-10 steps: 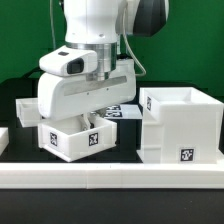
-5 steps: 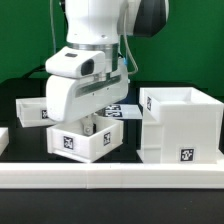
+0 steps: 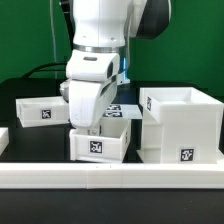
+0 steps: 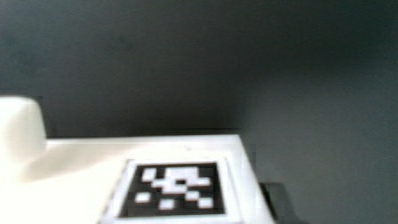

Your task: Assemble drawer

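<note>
1 casing [image 3: 180, 125], 2 trays counted. The first tray [image 3: 100, 143] is held by its wall in the clamped gripper [image 3: 90, 128], just beside the casing. The second tray [image 3: 42, 112] is seen well apart from the casing, past the first.

The big casing [image 3: 182, 125], the front tray [image 3: 100, 145] and the rear tray [image 3: 42, 111] all look like smooth white plastic, pretty matt. The arm shell [image 3: 95, 75] is glossier white plastic. The tabletop [image 4: 214, 60] is dark and matt, and the tag [image 4: 178, 188] is flat black-and-white print.
</note>
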`<action>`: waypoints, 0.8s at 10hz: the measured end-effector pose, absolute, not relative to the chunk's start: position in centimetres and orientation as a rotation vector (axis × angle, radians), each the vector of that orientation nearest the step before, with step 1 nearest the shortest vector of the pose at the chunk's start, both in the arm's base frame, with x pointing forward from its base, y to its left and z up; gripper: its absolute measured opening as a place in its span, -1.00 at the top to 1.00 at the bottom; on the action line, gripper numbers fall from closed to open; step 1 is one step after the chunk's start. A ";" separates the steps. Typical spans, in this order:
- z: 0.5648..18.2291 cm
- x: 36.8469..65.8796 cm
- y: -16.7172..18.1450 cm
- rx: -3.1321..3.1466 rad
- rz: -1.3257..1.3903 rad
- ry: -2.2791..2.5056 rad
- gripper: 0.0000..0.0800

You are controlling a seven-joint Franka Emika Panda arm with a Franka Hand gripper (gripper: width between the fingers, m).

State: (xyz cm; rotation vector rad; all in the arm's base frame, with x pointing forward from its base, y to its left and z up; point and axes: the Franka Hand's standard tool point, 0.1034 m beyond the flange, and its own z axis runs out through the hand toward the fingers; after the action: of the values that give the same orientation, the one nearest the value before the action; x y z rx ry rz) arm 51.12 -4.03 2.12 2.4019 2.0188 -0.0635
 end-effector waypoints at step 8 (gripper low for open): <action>1.3 52.0 -1.9 2.324 -0.065 2.110 0.90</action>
State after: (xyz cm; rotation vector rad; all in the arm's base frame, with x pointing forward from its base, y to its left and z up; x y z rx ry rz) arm 51.97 -1.86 1.34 2.3243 2.1097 -0.0653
